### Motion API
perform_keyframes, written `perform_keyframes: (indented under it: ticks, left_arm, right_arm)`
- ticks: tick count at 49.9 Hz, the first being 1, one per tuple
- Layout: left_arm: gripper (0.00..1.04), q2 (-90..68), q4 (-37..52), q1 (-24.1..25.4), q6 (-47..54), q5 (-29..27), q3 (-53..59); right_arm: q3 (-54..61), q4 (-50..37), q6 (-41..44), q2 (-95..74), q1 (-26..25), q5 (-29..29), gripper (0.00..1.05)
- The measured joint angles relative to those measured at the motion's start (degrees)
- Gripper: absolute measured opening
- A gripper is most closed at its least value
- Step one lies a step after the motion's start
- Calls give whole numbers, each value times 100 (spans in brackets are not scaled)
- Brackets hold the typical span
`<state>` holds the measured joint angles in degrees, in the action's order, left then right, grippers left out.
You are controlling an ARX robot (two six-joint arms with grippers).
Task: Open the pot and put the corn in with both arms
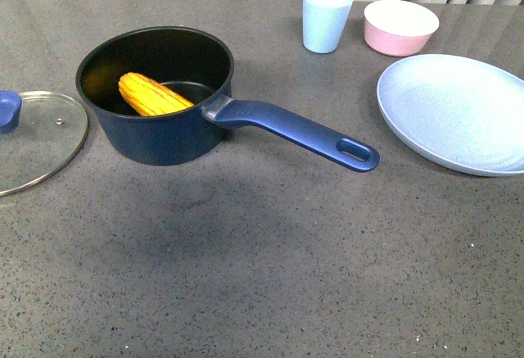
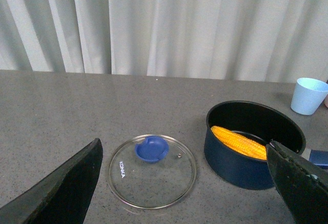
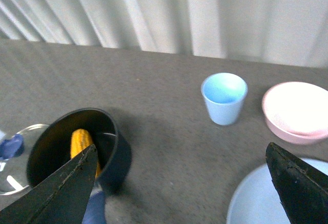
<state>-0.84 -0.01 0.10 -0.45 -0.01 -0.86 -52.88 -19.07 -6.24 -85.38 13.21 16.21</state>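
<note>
The dark blue pot (image 1: 164,133) stands open on the grey table, its long handle (image 1: 295,131) pointing right. The yellow corn cob (image 1: 151,96) lies inside it, leaning on the wall. The glass lid (image 1: 37,141) with its blue knob (image 1: 8,110) lies flat to the left of the pot. Neither gripper shows in the front view. My left gripper (image 2: 187,183) is open and empty, held above the lid (image 2: 152,170) and pot (image 2: 246,162); the corn (image 2: 238,141) shows there. My right gripper (image 3: 182,188) is open and empty above the table between the pot (image 3: 115,155) and the plate (image 3: 256,203).
A light blue cup (image 1: 327,18) and a pink bowl (image 1: 400,27) stand at the back right. A large light blue plate (image 1: 458,112) lies at the right edge. White curtains hang behind the table.
</note>
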Motion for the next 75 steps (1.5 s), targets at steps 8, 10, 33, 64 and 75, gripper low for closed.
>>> perform_keyframes:
  ticks: [8, 10, 33, 64, 75]
  left_arm:
    - [96, 0, 0, 0, 0, 2, 0]
    - [96, 0, 0, 0, 0, 2, 0]
    - [96, 0, 0, 0, 0, 0, 0]
    - [96, 0, 0, 0, 0, 0, 0]
    - [96, 0, 0, 0, 0, 0, 0]
  right_arm:
    - [1047, -1110, 146, 601, -284, -1285, 87]
    - [1521, -1919, 352, 723, -269, -2157, 76]
    - [3779, -2730, 601, 2321, -776, -2122, 2]
    - [5058, -1788, 608, 4583, -1305, -1620, 2]
    - [5154, -1370, 608, 5191, -1309, -1617, 2]
